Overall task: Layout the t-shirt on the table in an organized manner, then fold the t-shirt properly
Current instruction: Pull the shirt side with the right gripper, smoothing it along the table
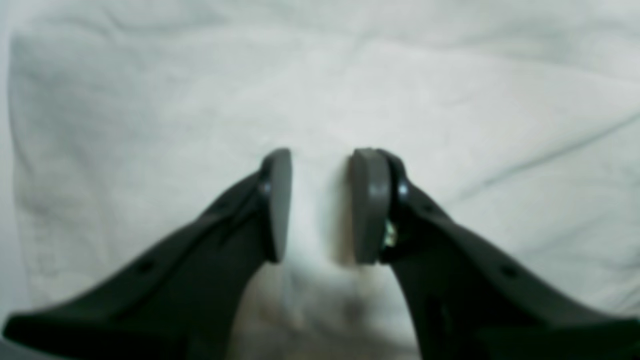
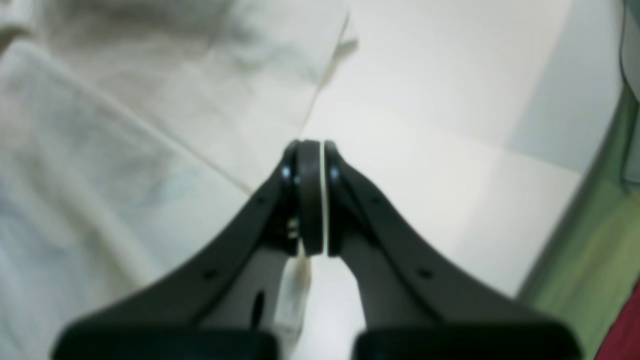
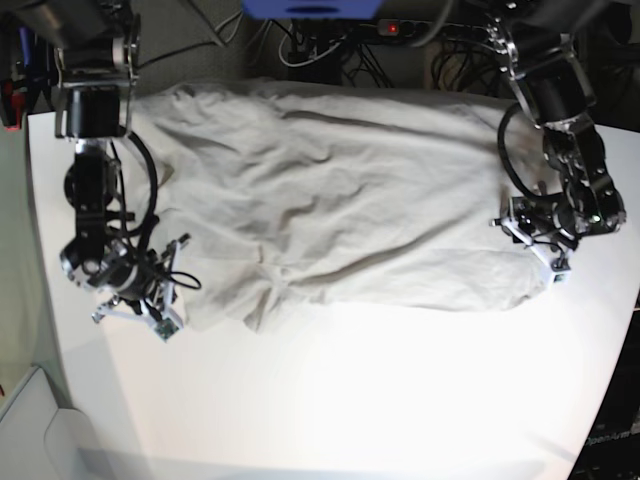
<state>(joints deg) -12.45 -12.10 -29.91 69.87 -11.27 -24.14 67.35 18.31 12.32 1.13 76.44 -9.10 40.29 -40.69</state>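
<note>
Both wrist views are soft and out of focus, so the weave of the t-shirt cannot be made out; only broad creases and shallow folds show. In the base view the collar and sleeves are hard to pick out, and the arms cover the cloth's two end margins. The shirt is pale grey-beige, matte and rumpled, spread lengthwise across the far half of the bench, a smooth white slab with rounded corners.

The left end effector has its grey pads parted, with the cloth lying below them; they do not pinch it. The right end effector is clenched, nothing caught between its dark pads, near the bench's edge.
</note>
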